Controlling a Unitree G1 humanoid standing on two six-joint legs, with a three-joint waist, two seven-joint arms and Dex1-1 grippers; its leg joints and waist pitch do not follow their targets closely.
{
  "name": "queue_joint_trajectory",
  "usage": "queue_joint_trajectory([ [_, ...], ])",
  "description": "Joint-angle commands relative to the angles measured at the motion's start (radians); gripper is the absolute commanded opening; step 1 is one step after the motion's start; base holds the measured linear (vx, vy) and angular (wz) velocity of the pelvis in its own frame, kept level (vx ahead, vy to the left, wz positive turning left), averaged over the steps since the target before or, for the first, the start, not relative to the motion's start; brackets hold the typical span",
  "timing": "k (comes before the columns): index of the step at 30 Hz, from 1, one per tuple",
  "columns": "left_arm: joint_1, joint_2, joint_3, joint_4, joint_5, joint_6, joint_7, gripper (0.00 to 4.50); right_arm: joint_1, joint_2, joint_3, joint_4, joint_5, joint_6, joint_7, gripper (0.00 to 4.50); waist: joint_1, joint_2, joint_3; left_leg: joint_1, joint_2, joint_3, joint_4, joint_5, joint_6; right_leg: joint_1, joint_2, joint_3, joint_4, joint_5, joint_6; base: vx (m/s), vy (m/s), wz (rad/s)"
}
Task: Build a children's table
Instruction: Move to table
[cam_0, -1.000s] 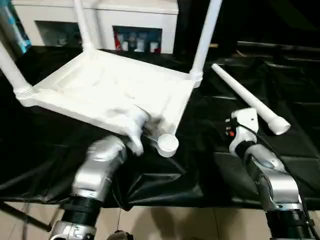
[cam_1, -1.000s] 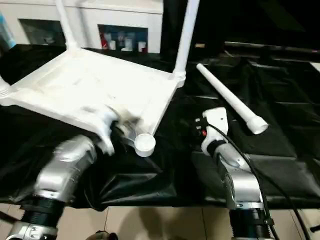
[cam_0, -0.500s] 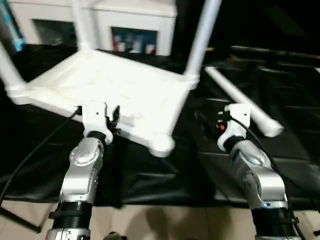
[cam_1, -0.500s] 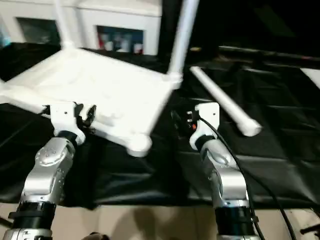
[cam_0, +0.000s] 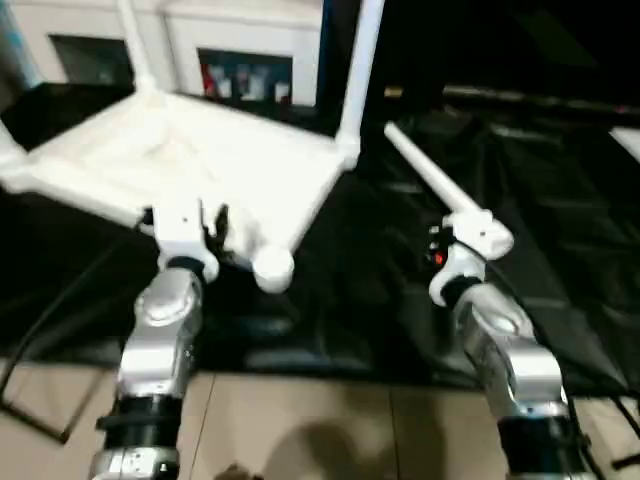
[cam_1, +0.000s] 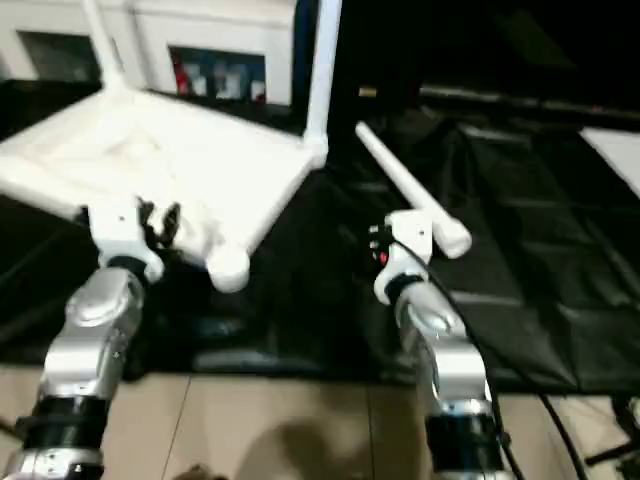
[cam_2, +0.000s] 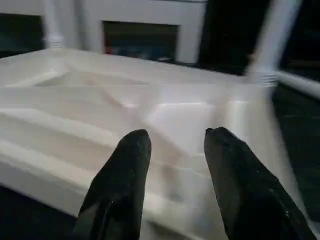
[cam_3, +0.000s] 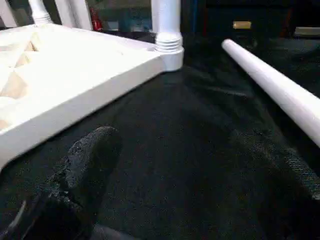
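Black cloth (cam_0: 560, 250) covers work table; tan floor (cam_0: 300, 420); both pincers (cam_2: 172, 145) (cam_3: 200, 165) agape, empty.

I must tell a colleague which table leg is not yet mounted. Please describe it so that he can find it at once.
Look at the black-covered work table, where the white children's table lies upside down. To its right, on the black cover, one white loose leg lies flat. The other legs stand upright in corner sockets; this one lies apart from the top.
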Motion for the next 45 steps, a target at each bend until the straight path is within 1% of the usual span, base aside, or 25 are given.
queue_joint_trajectory([
  [1, -0.008, 0.006, -0.013, -0.002, -0.013, 0.005, -0.015, 2.09, 0.001, 0.001, -0.007, -0.015, 0.003, -0.006, 0.002, 3.96, 0.001, -0.004, -0.036, 0.042, 0.037, -0.006, -0.095, -0.302, -0.021, 0.055, -0.06, 0.046, -0.159, -0.629, -0.025, -0.089, -0.132, 0.05],
  [5, 0.0, 0.005, -0.022, -0.006, -0.009, 0.004, -0.019, 2.09, 0.007, 0.002, 0.0, -0.017, 0.004, -0.007, 0.004, 3.96, -0.067, 0.03, -0.009, 0.128, 0.05, -0.027, -0.095, -0.639, -0.049, 0.073, -0.009, -0.131, -0.268, -0.804, 0.075, -0.107, -0.053, -0.06],
  [7, 0.003, 0.004, -0.022, -0.009, -0.009, 0.005, -0.02, 2.09, 0.008, 0.001, 0.004, -0.017, 0.004, -0.007, 0.005, 3.96, -0.009, 0.091, 0.007, -0.012, 0.093, 0.01, -0.263, -0.95, -0.097, 0.218, 0.024, -0.125, 0.049, -0.256, -0.046, -0.079, 0.024, -0.22],
  [8, 0.007, 0.003, -0.022, -0.012, -0.009, 0.006, -0.022, 2.09, 0.008, -0.002, 0.009, -0.016, 0.003, -0.006, 0.007, 3.96, 0.0, 0.062, -0.009, 0.046, 0.122, 0.008, -0.253, -0.877, -0.038, 0.198, 0.011, -0.049, 0.079, -0.276, -0.029, 0.0, 0.0, 0.0],
  [9, 0.009, 0.003, -0.022, -0.014, -0.009, 0.007, -0.023, 2.09, 0.008, -0.003, 0.011, -0.017, 0.002, -0.006, 0.008, 3.96, -0.001, -0.018, -0.023, 0.11, 0.073, 0.012, -0.11, -0.632, -0.05, 0.15, -0.06, 0.048, -0.086, -0.794, 0.021, 0.09, -0.114, -0.08],
  [10, 0.011, 0.004, -0.024, -0.015, -0.01, 0.008, -0.023, 2.09, 0.008, -0.004, 0.013, -0.017, 0.002, -0.006, 0.01, 3.96, 0.016, -0.012, 0.011, 0.145, 0.032, 0.024, 0.053, -0.409, -0.024, 0.076, -0.164, 0.068, -0.247, -1.127, -0.026, 0.09, -0.114, -0.08],
  [11, 0.015, 0.005, -0.028, -0.02, -0.012, 0.008, -0.024, 2.09, 0.009, -0.005, 0.015, -0.017, 0.001, -0.007, 0.011, 3.96, 0.029, -0.036, -0.015, -0.029, 0.008, -0.032, 0.108, -0.125, 0.045, 0.237, -0.187, 0.14, -0.213, -1.06, -0.067, 0.173, -0.055, -0.24],
  [13, 0.018, 0.007, -0.03, -0.022, -0.011, 0.008, -0.024, 2.09, 0.008, -0.005, 0.015, -0.015, 0.0, -0.007, 0.011, 3.96, 0.062, -0.004, -0.029, -0.016, 0.019, -0.041, 0.022, -0.061, 0.06, 0.236, -0.117, 0.11, -0.179, -0.654, -0.128, 0.125, -0.014, -0.06],
  [15, 0.025, 0.009, -0.033, -0.029, -0.011, 0.011, -0.022, 2.09, 0.005, -0.004, 0.019, -0.007, -0.001, -0.01, 0.014, 3.96, 0.016, 0.055, -0.063, 0.116, 0.075, -0.085, -0.104, 0.138, 0.164, 0.152, 0.025, -0.008, -0.065, -0.109, -0.152, 0.099, -0.009, 0.3],
  [17, 0.031, 0.011, -0.035, -0.035, -0.01, 0.012, -0.021, 2.09, 0.002, -0.004, 0.023, -0.002, -0.002, -0.011, 0.016, 3.96, -0.037, 0.057, -0.088, 0.262, 0.19, -0.206, -0.103, 0.259, 0.454, 0.006, -0.002, -0.016, 0.048, -0.166, -0.042, 0.136, -0.018, 0.11],
  [20, 0.043, 0.013, -0.035, -0.049, -0.008, 0.016, -0.023, 2.09, -0.001, -0.002, 0.03, 0.004, -0.003, -0.013, 0.017, 3.96, -0.038, 0.014, -0.08, 0.206, 0.11, -0.164, -0.088, 0.448, 0.547, -0.046, -0.031, 0.035, 0.034, -0.009, 0.043, 0.112, -0.069, -0.22],
  [22, 0.051, 0.015, -0.036, -0.056, -0.008, 0.019, -0.022, 2.09, -0.004, -0.002, 0.033, 0.008, -0.003, -0.016, 0.02, 3.96, -0.005, -0.066, -0.043, 0.043, -0.076, -0.023, -0.028, 0.01, 0.318, 0.118, -0.06, 0.123, -0.148, -0.106, 0.009, 0.03, -0.075, -0.05],
  [23, 0.055, 0.016, -0.038, -0.062, -0.009, 0.021, -0.021, 2.09, -0.005, -0.002, 0.035, 0.008, -0.004, -0.017, 0.024, 3.96, 0.018, -0.056, -0.072, 0.001, -0.059, -0.051, 0.059, -0.085, 0.199, 0.209, -0.151, 0.189, -0.162, -0.282, -0.092, 0.028, -0.084, 0.05],
  [25, 0.058, 0.018, -0.039, -0.066, -0.01, 0.024, -0.019, 2.09, -0.008, -0.004, 0.037, 0.008, -0.006, -0.018, 0.026, 3.96, 0.011, -0.053, -0.063, -0.05, -0.047, -0.062, 0.069, 0.01, 0.068, 0.238, -0.124, 0.149, -0.135, -0.086, -0.182, 0.099, -0.094, -0.08],
  [28, 0.059, 0.02, -0.039, -0.068, -0.01, 0.027, -0.019, 2.09, -0.01, -0.007, 0.04, 0.012, -0.005, -0.019, 0.026, 3.96, -0.007, 0.019, -0.044, 0.003, 0.03, -0.062, -0.074, 0.07, 0.053, 0.194, -0.077, 0.04, -0.175, -0.204, -0.274, 0.102, -0.017, -0.07],
  [29, 0.059, 0.02, -0.038, -0.067, -0.009, 0.027, -0.019, 2.09, -0.011, -0.007, 0.04, 0.013, -0.005, -0.019, 0.026, 3.96, -0.047, 0.054, -0.039, 0.047, 0.082, -0.106, -0.144, -0.095, 0.08, 0.157, 0.017, -0.011, -0.111, -0.219, -0.196, 0.138, 0.057, -0.1],
  [31, 0.059, 0.02, -0.036, -0.068, -0.008, 0.029, -0.019, 2.09, -0.011, -0.007, 0.041, 0.013, -0.004, -0.018, 0.026, 3.96, -0.084, 0.053, -0.062, 0.19, 0.144, -0.2, -0.147, -0.166, 0.307, 0.041, 0.016, -0.019, 0.017, -0.143, -0.087, 0.165, 0.058, -0.06],
  [32, 0.059, 0.02, -0.036, -0.069, -0.008, 0.031, -0.018, 2.09, -0.012, -0.007, 0.041, 0.014, -0.003, -0.019, 0.025, 3.96, -0.08, 0.05, -0.062, 0.197, 0.141, -0.2, -0.135, -0.106, 0.373, 0.019, 0.011, -0.014, 0.027, -0.129, -0.053, 0.13, 0.005, 0.06],
  [34, 0.059, 0.022, -0.039, -0.07, -0.01, 0.032, -0.015, 2.09, -0.013, -0.007, 0.041, 0.016, -0.003, -0.021, 0.026, 3.96, -0.079, 0.026, -0.059, 0.188, 0.117, -0.168, -0.124, 0.029, 0.477, -0.006, -0.011, 0.008, 0.021, -0.057, 0.002, 0.095, -0.016, 0.02],
  [36, 0.059, 0.024, -0.041, -0.071, -0.013, 0.033, -0.013, 2.09, -0.014, -0.005, 0.039, 0.018, -0.005, -0.022, 0.026, 3.96, -0.061, -0.033, -0.054, 0.085, 0.003, -0.062, -0.094, -0.081, 0.361, 0.094, -0.052, 0.066, -0.108, 0.004, -0.033, 0.068, -0.062, 0.06],
  [37, 0.057, 0.026, -0.041, -0.069, -0.014, 0.034, -0.013, 2.09, -0.016, -0.004, 0.039, 0.019, -0.006, -0.023, 0.026, 3.96, 0.003, -0.039, -0.066, -0.014, -0.036, -0.05, 0.041, -0.096, 0.204, 0.227, -0.175, 0.174, -0.176, -0.201, -0.166, 0.066, -0.084, 0.1],
  [40, 0.051, 0.026, -0.04, -0.064, -0.014, 0.036, -0.016, 2.09, -0.016, -0.005, 0.037, 0.019, -0.006, -0.025, 0.023, 3.96, 0.008, -0.018, -0.05, -0.031, -0.005, -0.058, 0.018, 0.01, 0.079, 0.218, -0.135, 0.117, -0.174, -0.22, -0.285, 0.085, -0.075, -0.01],
  [42, 0.049, 0.024, -0.04, -0.063, -0.012, 0.037, -0.018, 2.09, -0.013, -0.007, 0.037, 0.017, -0.004, -0.026, 0.021, 3.96, -0.005, 0.034, -0.045, 0.027, 0.037, -0.046, -0.091, 0.032, 0.065, 0.19, -0.061, 0.026, -0.174, -0.271, -0.272, 0.093, 0.015, 0.01],
  [43, 0.048, 0.023, -0.041, -0.061, -0.011, 0.036, -0.019, 2.09, -0.012, -0.008, 0.037, 0.016, -0.003, -0.027, 0.021, 3.96, -0.04, 0.056, -0.048, 0.087, 0.084, -0.094, -0.139, -0.088, 0.106, 0.14, 0.018, -0.015, -0.102, -0.23, -0.21, 0.114, 0.044, -0.02],
  [45, 0.045, 0.022, -0.042, -0.059, -0.01, 0.037, -0.02, 2.09, -0.012, -0.008, 0.035, 0.015, -0.002, -0.026, 0.019, 3.96, -0.083, 0.052, -0.064, 0.204, 0.136, -0.179, -0.144, -0.162, 0.299, 0.039, 0.009, -0.015, -0.003, -0.115, -0.115, 0.128, 0.042, 0.02],
])
